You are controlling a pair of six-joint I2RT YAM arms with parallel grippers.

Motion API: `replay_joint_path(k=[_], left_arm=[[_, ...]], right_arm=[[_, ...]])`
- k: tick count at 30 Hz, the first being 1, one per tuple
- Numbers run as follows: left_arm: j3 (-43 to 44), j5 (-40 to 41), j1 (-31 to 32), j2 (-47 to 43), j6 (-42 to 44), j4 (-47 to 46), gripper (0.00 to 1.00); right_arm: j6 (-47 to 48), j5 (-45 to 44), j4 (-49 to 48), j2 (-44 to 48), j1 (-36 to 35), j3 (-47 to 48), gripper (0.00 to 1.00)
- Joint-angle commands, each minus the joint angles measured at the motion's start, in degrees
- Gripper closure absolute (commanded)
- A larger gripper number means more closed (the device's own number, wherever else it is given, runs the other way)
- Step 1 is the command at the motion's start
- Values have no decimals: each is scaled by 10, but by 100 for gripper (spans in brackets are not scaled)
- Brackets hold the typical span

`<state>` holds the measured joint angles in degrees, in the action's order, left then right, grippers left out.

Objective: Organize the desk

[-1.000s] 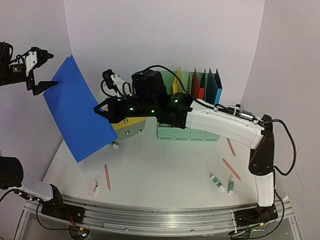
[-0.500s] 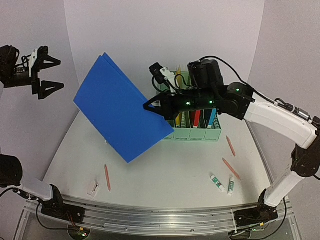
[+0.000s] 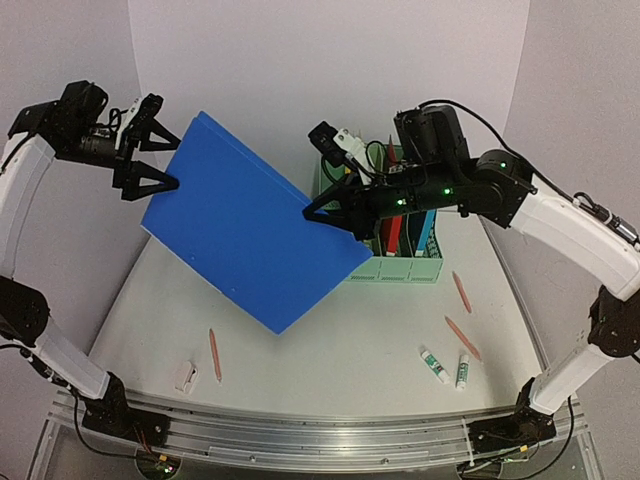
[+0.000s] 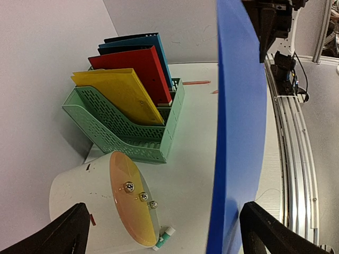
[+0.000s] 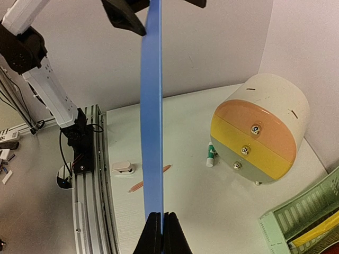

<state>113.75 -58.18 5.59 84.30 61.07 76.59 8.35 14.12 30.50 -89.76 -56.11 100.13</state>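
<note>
Desk: the white tabletop (image 3: 330,340) lies well below both grippers, with its silver rail along the near edge.
Blue board: a large flat blue board (image 3: 255,235) hangs tilted in the air above the left half of the desk, clear of the surface.
Right gripper: the right gripper (image 3: 312,212) has its fingers pinched tight on the board's right edge and carries it.
Left gripper: the left gripper (image 3: 165,158) has its fingers spread wide at the board's upper left edge. In its wrist view the edge stands between the fingers (whether either one touches it cannot be told).
Back of desk: a green file rack (image 3: 400,268) holds yellow, red and blue folders upright.
Behind the board: a round white drawer unit (image 5: 265,127) shows only in the wrist views.
Loose items: orange pencils (image 3: 214,353) and two glue sticks (image 3: 435,366) lie near the front.
</note>
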Motion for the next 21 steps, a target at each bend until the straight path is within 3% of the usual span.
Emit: replay_joint_path(k=[1,7,10,12,14,15,19,21], left_arm=[[42,20,34,18,-2,37,2],[-1,14,108,4,-4,41,10],[20,9,120,16,-19,50,26],[28,0,121,17,-28,51,51],[28,-17,121,12,-29,50,88],[29,-25,121,9,-31,50,97],[40,-43,122,10,-58,42,100],[24,-43,121,1,-134,-18,100]], right_arm=[[9,29,-20,26,-2,40,100],[35,47,-19,22,-2,53,100],[51,41,-18,22,-2,57,100],[63,37,-18,22,-2,58,100],[71,31,-18,19,0,59,100],[72,30,-18,17,4,60,100],[69,-1,-21,14,24,58,100],[59,-80,-27,10,28,61,100]])
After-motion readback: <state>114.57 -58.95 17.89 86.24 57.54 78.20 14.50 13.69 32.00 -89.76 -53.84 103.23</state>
